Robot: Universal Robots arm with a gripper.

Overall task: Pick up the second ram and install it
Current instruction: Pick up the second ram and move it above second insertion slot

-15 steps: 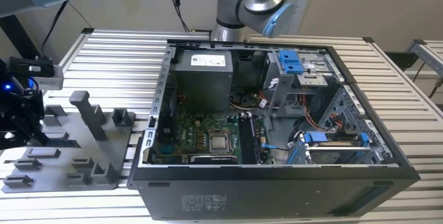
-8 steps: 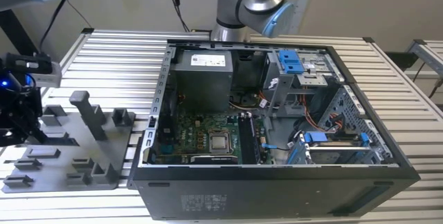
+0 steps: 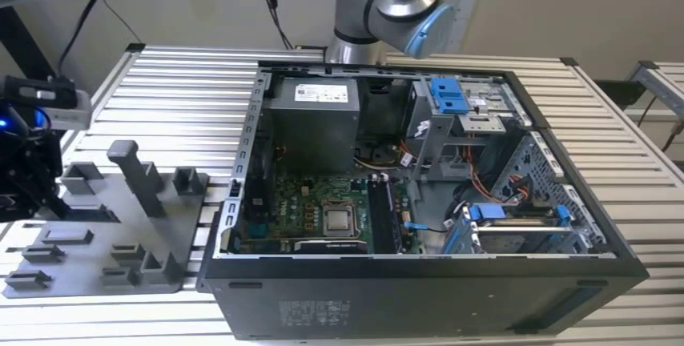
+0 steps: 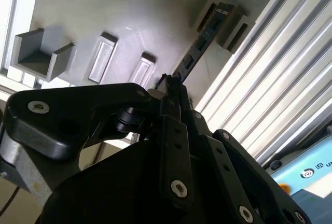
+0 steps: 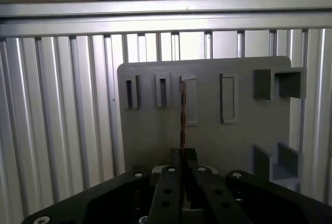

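Observation:
The second ram (image 5: 182, 112) is a thin dark board seen edge-on in the first wrist view, and lengthwise (image 4: 203, 36) in the second wrist view. My gripper (image 5: 183, 154) (image 4: 169, 85) is shut on its near end. The board reaches out over the grey holder plate (image 5: 150, 130), and its far end lies between two raised holder blocks (image 4: 236, 27). I cannot tell whether it still rests in them. In the exterior view my gripper (image 3: 24, 174) hangs over the holder plate (image 3: 86, 238) at that view's far left, well away from the open computer case (image 3: 428, 282).
Several grey blocks and a tall post (image 3: 137, 174) stand on the holder plate. Inside the case lie the motherboard with its processor (image 3: 339, 219), long black slots (image 3: 383, 216), a power supply (image 3: 312, 118) and blue drive brackets (image 3: 449, 94). The ribbed aluminium table (image 3: 171, 90) surrounds everything.

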